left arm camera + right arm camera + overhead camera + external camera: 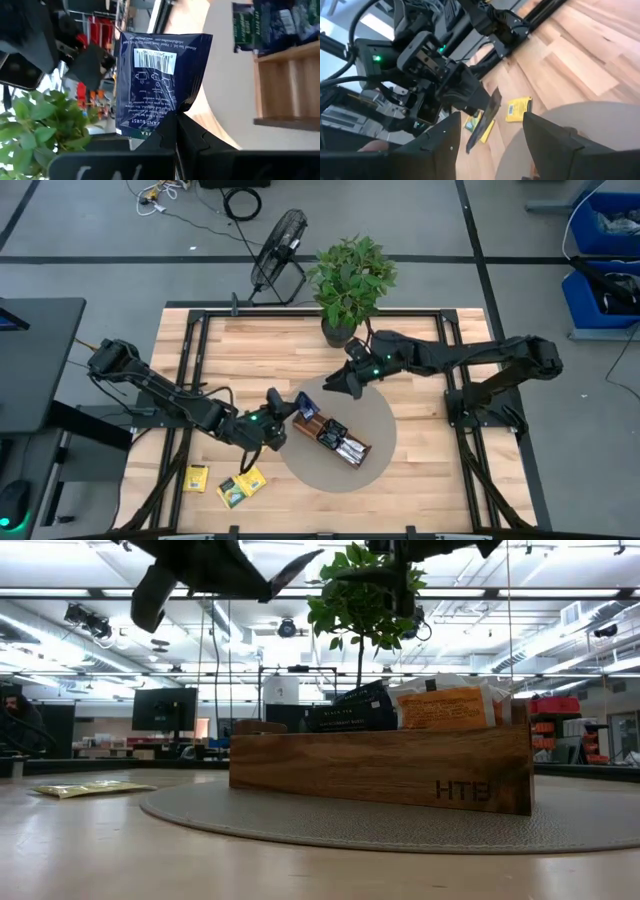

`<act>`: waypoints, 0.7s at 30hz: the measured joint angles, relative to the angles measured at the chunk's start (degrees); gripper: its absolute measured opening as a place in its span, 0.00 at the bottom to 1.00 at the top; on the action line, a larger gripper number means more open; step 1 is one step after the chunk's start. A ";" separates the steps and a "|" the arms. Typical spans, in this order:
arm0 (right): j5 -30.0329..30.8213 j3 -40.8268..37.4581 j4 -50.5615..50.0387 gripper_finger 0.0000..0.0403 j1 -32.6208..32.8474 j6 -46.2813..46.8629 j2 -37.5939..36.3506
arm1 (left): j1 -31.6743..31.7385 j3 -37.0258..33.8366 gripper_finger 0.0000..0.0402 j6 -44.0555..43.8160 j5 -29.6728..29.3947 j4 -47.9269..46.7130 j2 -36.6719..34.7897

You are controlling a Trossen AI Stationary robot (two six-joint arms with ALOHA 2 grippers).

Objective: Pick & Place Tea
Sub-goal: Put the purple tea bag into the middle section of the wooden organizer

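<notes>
My left gripper (287,416) is over the left rim of the round grey mat (385,412), shut on a dark navy tea sachet (160,80) just left of the long wooden tray (338,442). The tray rests on the mat and holds navy (350,707) and orange sachets (445,708) standing upright. Three yellow sachets (196,478) (242,485) lie flat on the table near its front edge. My right gripper (335,387) hovers open above the mat's far side, touching nothing, its fingers pointing at the held sachet (484,120). My left gripper pinches the navy sachet between its two fingers (192,137) at one edge (167,116), near the end opposite the barcode. The sachet is lifted clear of the table and stands out beyond the fingertips, slightly creased by the hold.
A potted plant (350,280) stands at the table's far edge, just behind my right gripper. A floor fan (278,245) sits beyond the table. Bare wood lies to the left and right of the mat.
</notes>
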 joint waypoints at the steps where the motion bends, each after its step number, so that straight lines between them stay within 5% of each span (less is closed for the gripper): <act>1: 0.00 0.10 0.14 0.56 -0.09 0.02 0.20 | 0.11 0.00 0.00 0.94 0.11 1.00 0.02; 8: -3.12 1.22 -0.16 0.56 -0.15 0.60 3.69 | 3.58 0.02 0.00 7.53 9.60 2.99 0.04; 21: -8.46 1.71 1.16 0.56 -1.37 2.32 8.03 | 5.73 0.00 0.00 10.99 15.55 6.03 0.02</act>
